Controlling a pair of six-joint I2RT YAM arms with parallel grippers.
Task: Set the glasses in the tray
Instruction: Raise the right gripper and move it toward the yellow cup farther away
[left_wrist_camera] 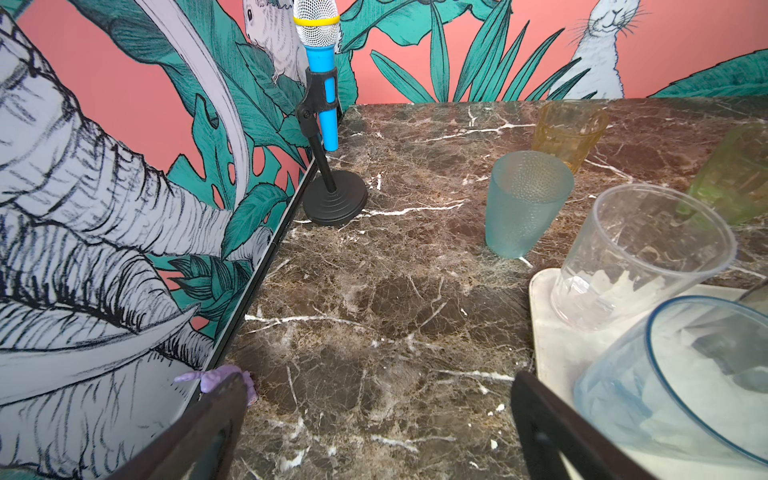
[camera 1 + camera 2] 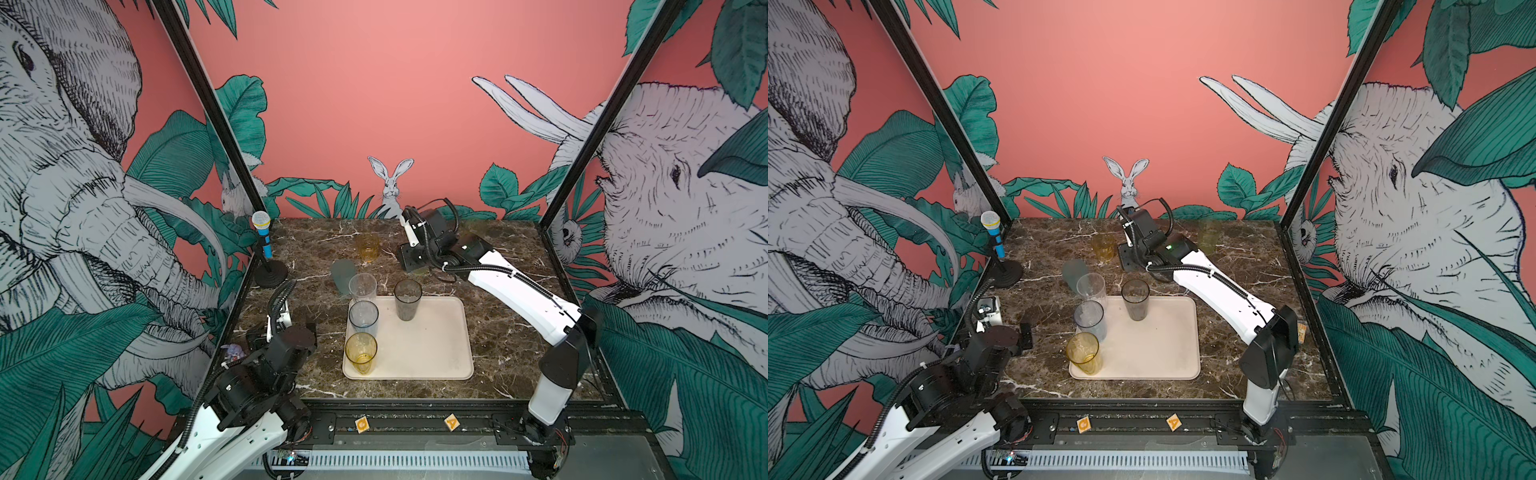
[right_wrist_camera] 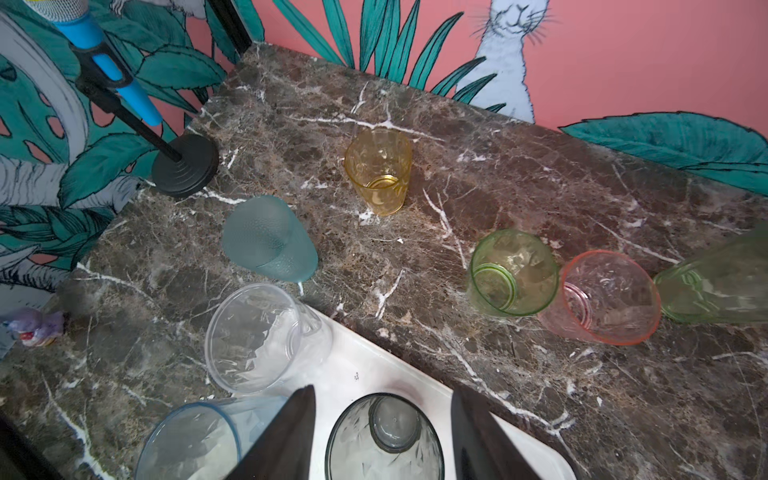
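Marble table (image 3: 457,166), grey glass (image 3: 384,440) near right end effector (image 3: 382,390), seemingly untouched

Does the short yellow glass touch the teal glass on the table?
Apart. The right wrist view shows a strip of bare table between the short yellow glass and the teal glass.

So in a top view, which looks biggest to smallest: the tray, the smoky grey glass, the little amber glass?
Largest: tray.
Then: smoky grey glass.
Smallest: amber glass, though it stands farther from the camera, so distance adds to that.
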